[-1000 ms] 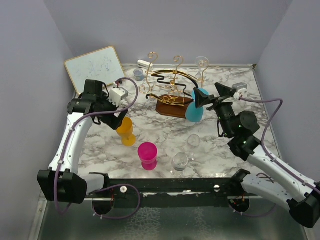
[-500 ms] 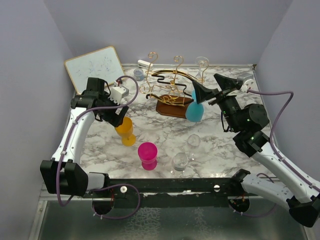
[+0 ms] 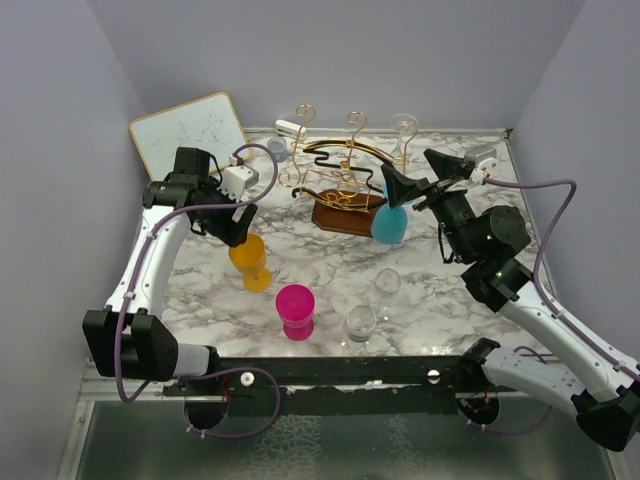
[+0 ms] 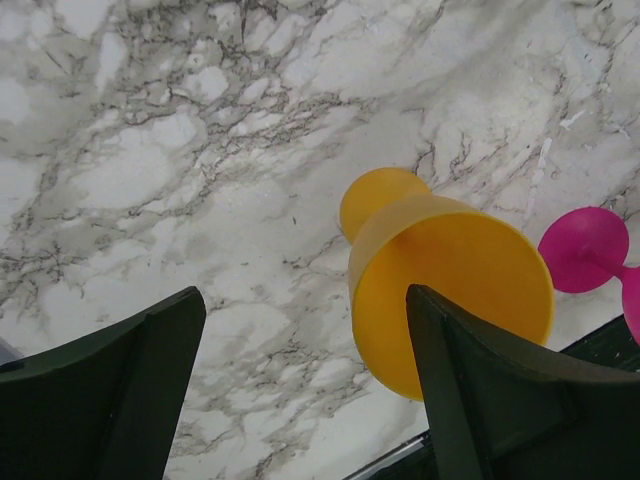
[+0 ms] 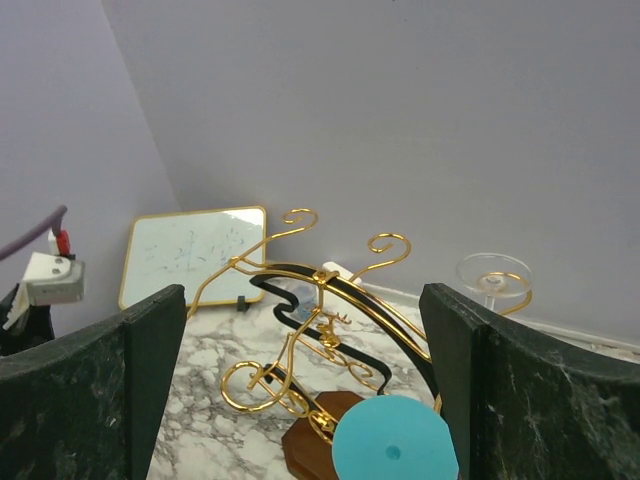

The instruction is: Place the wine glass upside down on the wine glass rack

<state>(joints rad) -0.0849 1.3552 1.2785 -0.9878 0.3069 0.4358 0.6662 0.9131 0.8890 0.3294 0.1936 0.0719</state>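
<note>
Orange wine glass (image 3: 250,262) stands upright on the marble table (image 3: 330,270), stem vertical, mouth up (well left of the gold wine glass rack (image 3: 345,214)). We see the left tool (image 4: 300,300) open over it, one finger beside the bowl. The right tool (image 5: 303,295) is wide open, facing the rack.

The wine glass rack (image 3: 345,190) stands rear-centre on the worktop (image 3: 440,290), the writing board (image 3: 188,135) leaning behind-left, a stemmed glass (image 3: 387,282) before it.
</note>
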